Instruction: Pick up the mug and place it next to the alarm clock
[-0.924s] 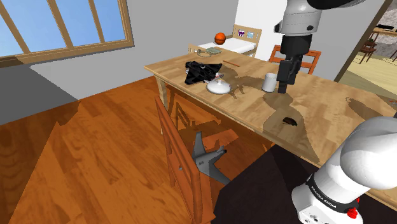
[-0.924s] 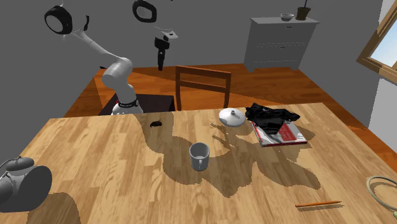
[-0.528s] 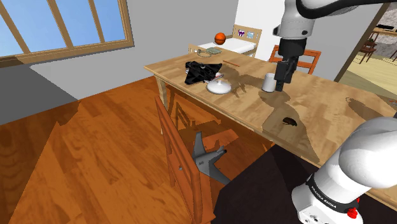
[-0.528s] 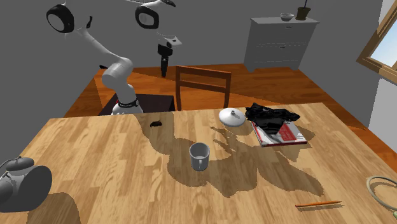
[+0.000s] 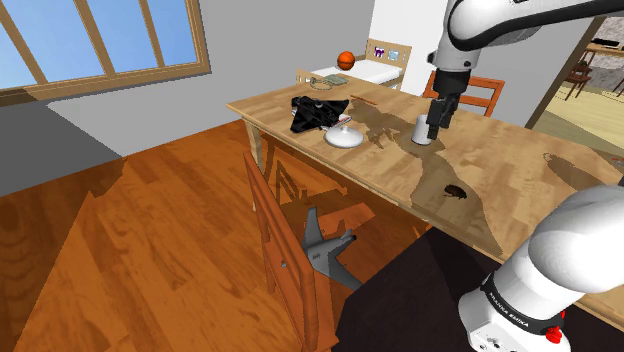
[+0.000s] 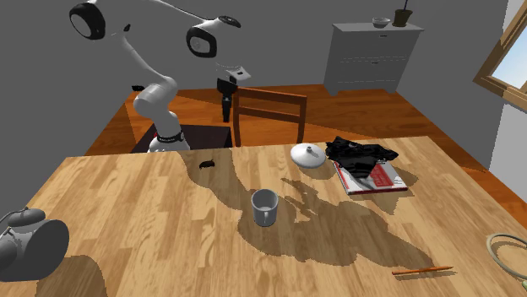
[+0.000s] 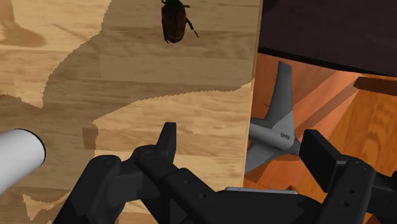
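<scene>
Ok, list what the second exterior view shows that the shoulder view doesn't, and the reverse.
Second exterior view: a grey dresser and the grey alarm clock at that view's lower left. Shoulder view: an orange ball and a grey toy plane on the floor. Both: the mug, the open gripper, a beetle.

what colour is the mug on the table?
Plain light grey cylindrical mug, no pattern; clearest in the second exterior view.
</scene>
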Controlling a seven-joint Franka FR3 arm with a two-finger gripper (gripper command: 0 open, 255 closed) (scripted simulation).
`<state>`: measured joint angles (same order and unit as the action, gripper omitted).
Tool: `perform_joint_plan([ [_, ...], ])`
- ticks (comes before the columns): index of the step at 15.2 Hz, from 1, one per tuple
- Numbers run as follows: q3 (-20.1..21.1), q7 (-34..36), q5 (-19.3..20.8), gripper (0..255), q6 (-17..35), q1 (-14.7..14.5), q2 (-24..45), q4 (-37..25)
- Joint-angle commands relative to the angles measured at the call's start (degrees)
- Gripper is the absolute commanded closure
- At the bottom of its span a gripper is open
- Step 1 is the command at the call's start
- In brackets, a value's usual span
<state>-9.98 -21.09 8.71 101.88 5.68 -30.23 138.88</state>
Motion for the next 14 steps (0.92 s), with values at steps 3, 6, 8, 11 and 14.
perform_joint_plan([
  [3, -3.61, -3.85, 1.30, 0, 5.69, 1.26, 6.07, -2.26],
  [6, -6.18, -6.84, 1.36, 0, 9.49, 1.93, 11.26, -4.97],
  [8, -7.81, -8.96, 0.95, 0, 11.82, 2.32, 14.89, -7.11],
  [11, -10.08, -12.35, -0.39, 0, 14.93, 2.89, 20.56, -10.83],
  [14, -11.99, -16.02, -2.62, 0, 17.50, 3.62, 26.48, -15.15],
])
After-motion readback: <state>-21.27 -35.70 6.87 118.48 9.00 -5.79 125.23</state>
